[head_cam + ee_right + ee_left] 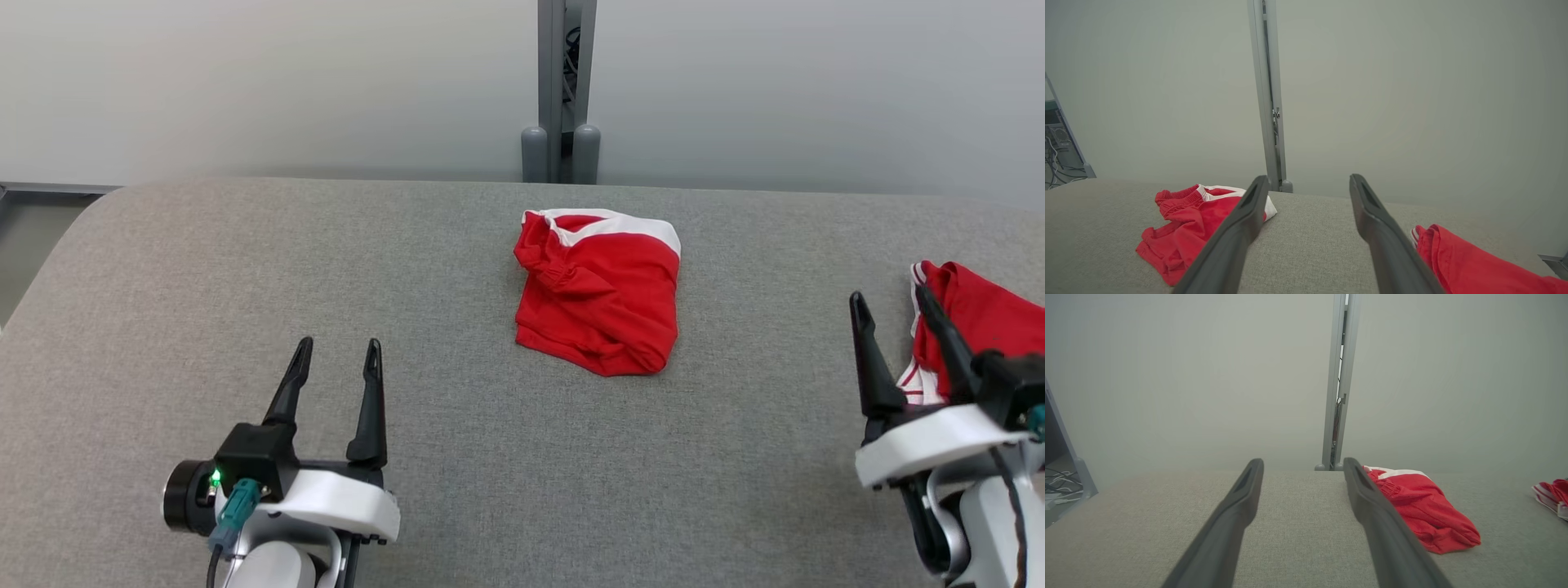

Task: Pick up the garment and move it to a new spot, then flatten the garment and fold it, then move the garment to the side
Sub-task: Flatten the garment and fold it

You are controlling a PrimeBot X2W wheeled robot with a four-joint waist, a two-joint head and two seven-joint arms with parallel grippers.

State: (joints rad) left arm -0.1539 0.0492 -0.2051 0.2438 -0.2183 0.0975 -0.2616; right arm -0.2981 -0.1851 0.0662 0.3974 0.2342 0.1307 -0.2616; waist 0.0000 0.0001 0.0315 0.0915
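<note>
Left gripper (339,347): jaws apart, empty | one folded red garment (600,290) on grey table (245,261), ahead-right of those jaws, well apart | right gripper (890,296): jaws apart, empty | second red garment (984,314) just beside its right finger | garments: two

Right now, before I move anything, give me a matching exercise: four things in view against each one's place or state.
1 left gripper
2 right gripper
3 centre garment
4 post

A behind the table
B open, next to the right garment
C red and white, bunched, mid-table
D open, over bare table, no cloth near

Pairs: 1-D, 2-B, 3-C, 4-A
</note>
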